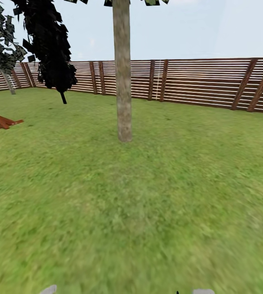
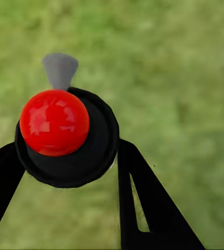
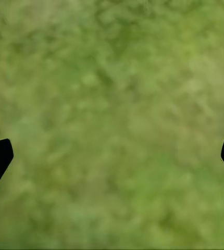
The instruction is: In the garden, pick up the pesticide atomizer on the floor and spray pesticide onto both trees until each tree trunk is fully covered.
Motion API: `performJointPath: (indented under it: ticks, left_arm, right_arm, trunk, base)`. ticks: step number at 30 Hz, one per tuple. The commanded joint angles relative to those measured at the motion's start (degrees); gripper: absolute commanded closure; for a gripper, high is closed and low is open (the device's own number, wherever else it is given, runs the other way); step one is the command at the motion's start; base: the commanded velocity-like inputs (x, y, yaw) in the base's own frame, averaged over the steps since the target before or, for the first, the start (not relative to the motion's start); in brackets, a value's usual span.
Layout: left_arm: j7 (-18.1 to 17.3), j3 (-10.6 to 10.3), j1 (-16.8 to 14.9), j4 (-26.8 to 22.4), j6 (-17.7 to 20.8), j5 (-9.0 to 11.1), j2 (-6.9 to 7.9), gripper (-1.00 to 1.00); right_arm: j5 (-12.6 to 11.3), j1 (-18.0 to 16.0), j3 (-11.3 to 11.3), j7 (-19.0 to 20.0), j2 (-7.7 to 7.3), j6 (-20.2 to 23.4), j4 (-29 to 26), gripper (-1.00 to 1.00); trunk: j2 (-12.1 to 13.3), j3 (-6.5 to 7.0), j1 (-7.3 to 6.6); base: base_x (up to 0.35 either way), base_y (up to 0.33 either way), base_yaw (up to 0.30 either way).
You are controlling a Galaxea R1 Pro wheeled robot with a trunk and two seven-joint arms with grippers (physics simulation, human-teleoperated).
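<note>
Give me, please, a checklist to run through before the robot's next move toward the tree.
1. Pesticide atomizer between the left gripper's jaws: ok.
2. Right gripper jaws open, holding nothing: ok.
3. Tree trunk in sight, ahead in the head view: ok.
4. Trunk near enough to spray: probably not ok, a stretch of lawn lies between.
5. Nozzle aimed at the trunk: cannot tell.
6. Pesticide on the trunk: cannot tell.
</note>
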Motion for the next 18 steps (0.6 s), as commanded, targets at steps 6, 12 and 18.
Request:
performJointPath:
  ticks: [6, 12, 18]
  left_arm:
    - [0.04, -0.01, 0.0, 0.0, -0.04, -0.02, 0.0, 1.0]
    - [0.04, -0.01, 0.0, 0.0, -0.01, -0.02, 0.0, 1.0]
    - [0.04, -0.01, 0.0, 0.0, 0.0, -0.02, 0.0, 1.0]
  right_arm:
    - [0.0, 0.0, 0.0, -0.11, 0.0, -0.01, 0.0, -1.0]
    - [0.0, 0.0, 0.0, -0.15, 0.0, -0.04, 0.0, -1.0]
    - [0.0, 0.0, 0.0, -0.22, 0.0, -0.04, 0.0, -1.0]
  trunk:
    - [0.0, 0.0, 0.0]
    - [0.0, 0.0, 0.0]
    - [0.0, 0.0, 0.0]
  base:
    - [0.341, 0.0, -0.011]
    - [0.341, 0.0, 0.0]
    - [0.341, 0.0, 0.0]
